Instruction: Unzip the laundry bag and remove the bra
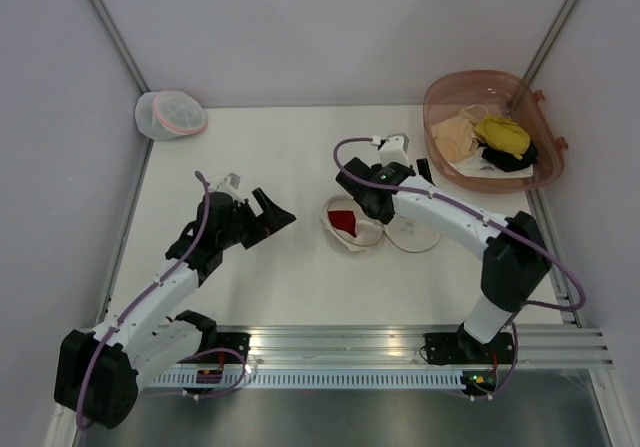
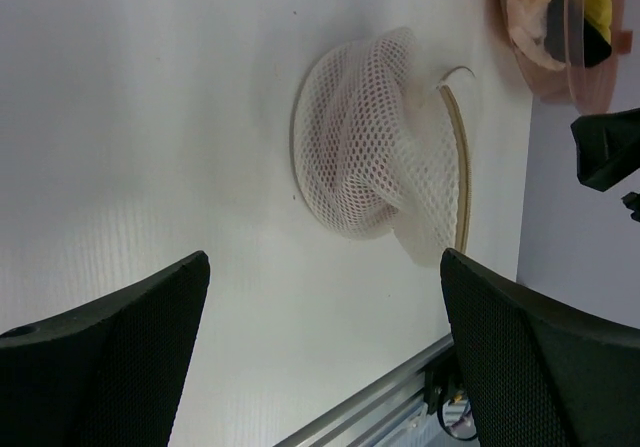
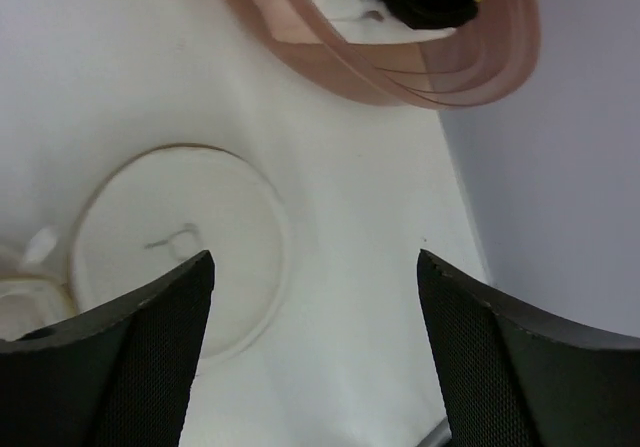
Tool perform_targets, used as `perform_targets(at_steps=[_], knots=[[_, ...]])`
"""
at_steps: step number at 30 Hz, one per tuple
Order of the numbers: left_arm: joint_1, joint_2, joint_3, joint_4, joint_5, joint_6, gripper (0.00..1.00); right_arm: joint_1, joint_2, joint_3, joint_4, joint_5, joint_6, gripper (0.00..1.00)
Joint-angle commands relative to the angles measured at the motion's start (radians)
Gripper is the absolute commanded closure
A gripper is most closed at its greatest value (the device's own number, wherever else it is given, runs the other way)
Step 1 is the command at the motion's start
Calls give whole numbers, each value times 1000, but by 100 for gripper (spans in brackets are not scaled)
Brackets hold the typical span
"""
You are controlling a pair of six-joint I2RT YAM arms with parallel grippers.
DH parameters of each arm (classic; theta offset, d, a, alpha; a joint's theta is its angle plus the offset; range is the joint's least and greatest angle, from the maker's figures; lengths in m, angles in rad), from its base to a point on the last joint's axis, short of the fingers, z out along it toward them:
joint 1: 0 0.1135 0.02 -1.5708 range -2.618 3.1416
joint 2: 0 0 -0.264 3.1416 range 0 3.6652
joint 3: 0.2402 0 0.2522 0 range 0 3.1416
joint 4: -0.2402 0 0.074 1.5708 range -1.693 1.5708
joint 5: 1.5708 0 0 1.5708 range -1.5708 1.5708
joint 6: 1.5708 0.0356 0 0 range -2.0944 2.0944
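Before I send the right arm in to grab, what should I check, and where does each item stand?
1. Round cream mesh laundry bag unzipped: ok, its flat printed face lies flipped open beside it.
2. Small red fabric bra exposed in the bag: ok.
3. Right gripper open, empty: ok.
4. Left gripper open, apart from the bag: ok.
5. Right gripper centred over the bra: not ok; its camera shows the printed face, no red.
6. Bra free of snags inside the bag: cannot tell.
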Motion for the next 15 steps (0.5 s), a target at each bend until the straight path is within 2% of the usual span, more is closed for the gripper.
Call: perform_targets(at_steps=[1,2,3,5,12,15], knots=[[0,72,92,118,128,114,0,64,-234,-93,309,-144,-195,14],[-7,120,112,126,135,134,1,70,-283,-135,392,-320,-270,15],[-14,154,161,124,140,155,0,72,-366,-174,520,-390,-292,17],[-35,212,210,121,140,206,0,72,-414,-251,589,-503,-306,20],[-161,472,442,66,71,355,0,72,-393,-357,649,-568,-287,24],[-219,534,529,-31,27,419,0,69,-396,-383,656,-570,-270,26]])
